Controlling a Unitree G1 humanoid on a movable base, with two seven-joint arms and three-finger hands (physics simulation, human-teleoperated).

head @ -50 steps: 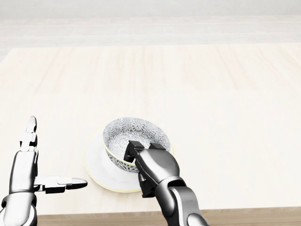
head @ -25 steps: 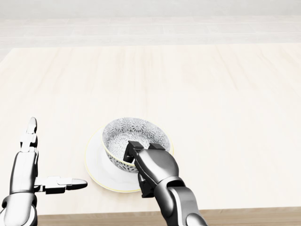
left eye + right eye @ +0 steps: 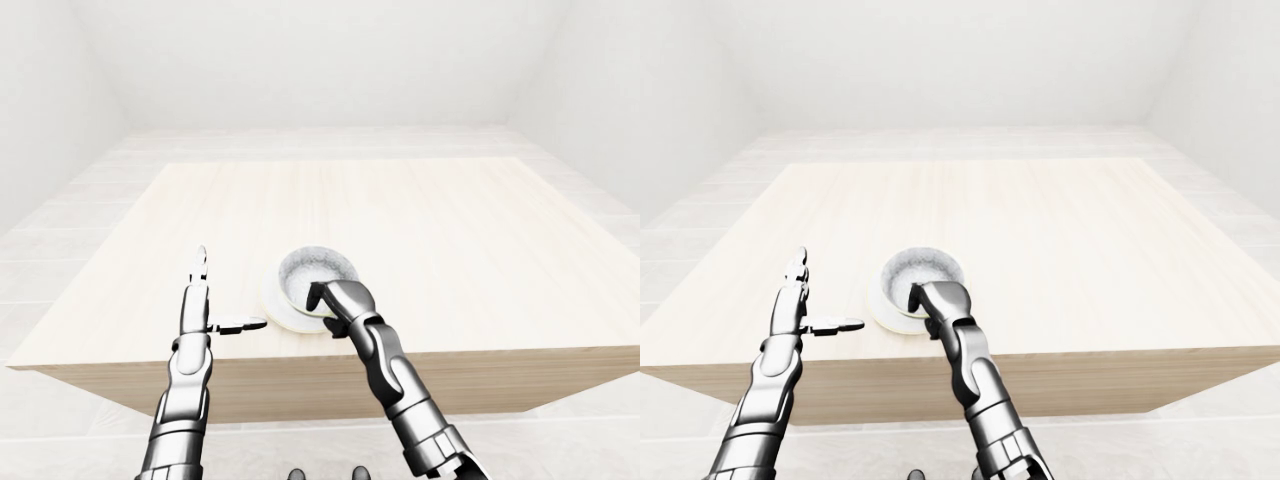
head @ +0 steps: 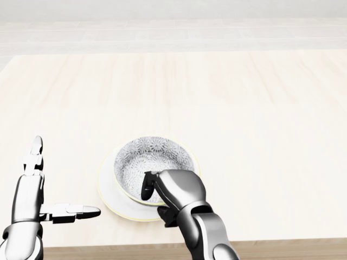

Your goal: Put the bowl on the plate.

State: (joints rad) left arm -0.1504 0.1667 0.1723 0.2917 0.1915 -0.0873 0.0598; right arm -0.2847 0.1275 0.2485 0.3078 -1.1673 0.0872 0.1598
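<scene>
The bowl (image 4: 154, 160) lay within the plate (image 4: 107, 189), its rim pinched by the fingers (image 4: 146, 187) of the right hand (image 4: 180, 190), one curled inside and the rest outside. Whether it sat flat was unclear. A clean finish likely meant levelling it, then parting those fingers without dragging the rim. The left hand (image 4: 32, 203) hovered spread and empty, left of them.

L robot hand (image 4: 31, 199) open, splayed; R robot hand (image 4: 176, 192) clenched.
</scene>
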